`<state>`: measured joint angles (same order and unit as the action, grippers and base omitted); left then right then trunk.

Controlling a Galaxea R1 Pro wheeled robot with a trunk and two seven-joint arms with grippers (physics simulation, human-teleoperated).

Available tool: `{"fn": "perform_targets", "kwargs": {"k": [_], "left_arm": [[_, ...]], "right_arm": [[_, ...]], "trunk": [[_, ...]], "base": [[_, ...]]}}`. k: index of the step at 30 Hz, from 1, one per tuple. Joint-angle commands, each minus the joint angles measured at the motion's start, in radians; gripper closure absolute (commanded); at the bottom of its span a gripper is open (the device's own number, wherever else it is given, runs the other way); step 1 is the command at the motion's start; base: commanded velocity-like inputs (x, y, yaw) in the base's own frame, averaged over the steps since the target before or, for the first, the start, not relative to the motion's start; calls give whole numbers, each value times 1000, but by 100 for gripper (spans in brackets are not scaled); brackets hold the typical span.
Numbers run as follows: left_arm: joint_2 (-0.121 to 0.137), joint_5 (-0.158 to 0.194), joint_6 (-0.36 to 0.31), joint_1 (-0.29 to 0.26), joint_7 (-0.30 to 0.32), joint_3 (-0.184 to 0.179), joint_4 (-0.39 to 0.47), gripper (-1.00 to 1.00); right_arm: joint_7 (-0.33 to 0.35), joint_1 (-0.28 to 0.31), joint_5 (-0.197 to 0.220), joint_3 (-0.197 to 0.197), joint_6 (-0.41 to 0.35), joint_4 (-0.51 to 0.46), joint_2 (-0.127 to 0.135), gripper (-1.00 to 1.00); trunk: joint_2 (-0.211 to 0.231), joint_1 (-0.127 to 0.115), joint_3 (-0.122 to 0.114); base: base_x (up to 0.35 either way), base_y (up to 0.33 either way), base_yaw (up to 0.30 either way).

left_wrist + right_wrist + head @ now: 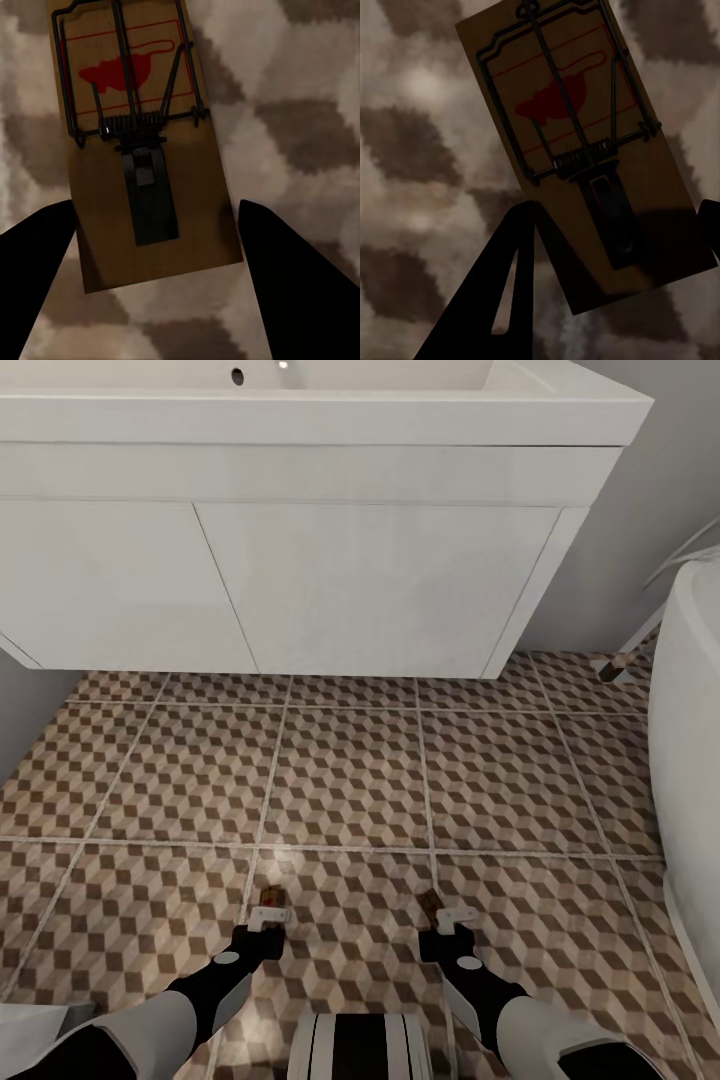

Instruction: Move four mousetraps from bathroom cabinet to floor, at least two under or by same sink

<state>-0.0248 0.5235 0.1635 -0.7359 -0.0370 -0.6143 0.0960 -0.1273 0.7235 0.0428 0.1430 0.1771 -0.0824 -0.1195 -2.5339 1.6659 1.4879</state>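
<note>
Big white sink unit (300,560) up ahead, patterned bathroom floor (350,780) in front of it. Both arms are low over the tiles, well short of the sink. Left hand (268,916) is holding one mousetrap (142,150) between its fingers; right hand (452,920) looks pinched on the other mousetrap (585,157). I'd put these down nearer the sink base, flat. No readable writing, just a red mouse print.

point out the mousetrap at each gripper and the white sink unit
left mousetrap (142,150), left wrist view, on the wooden board by the spring coil
right mousetrap (577,142), right wrist view, on the board near the red mark
white sink unit (380,585), head view, on its flat right door front
</note>
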Motion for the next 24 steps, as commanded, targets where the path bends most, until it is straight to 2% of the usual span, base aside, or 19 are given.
{"fn": "perform_targets", "kwargs": {"k": [1, 14, 21, 24], "left_arm": [[0, 6, 4, 0, -4, -9, 1, 100], [-4, 6, 2, 1, -7, -5, 15, 100], [-40, 10, -6, 1, -25, -2, 13, 100], [-46, 10, -7, 1, -29, -1, 13, 100]], "right_arm": [[-5, 1, 5, 8, 3, 1, 0, 100], [-5, 1, 5, 8, 3, 1, 0, 100], [-5, 1, 9, 7, 3, 1, 1, 100], [-5, 1, 10, 6, 3, 1, 1, 100]], "trunk": [[0, 0, 1], [0, 0, 1], [0, 0, 1], [0, 0, 1]], "base": [[0, 0, 0], [0, 0, 0], [0, 0, 0], [0, 0, 0]]}}
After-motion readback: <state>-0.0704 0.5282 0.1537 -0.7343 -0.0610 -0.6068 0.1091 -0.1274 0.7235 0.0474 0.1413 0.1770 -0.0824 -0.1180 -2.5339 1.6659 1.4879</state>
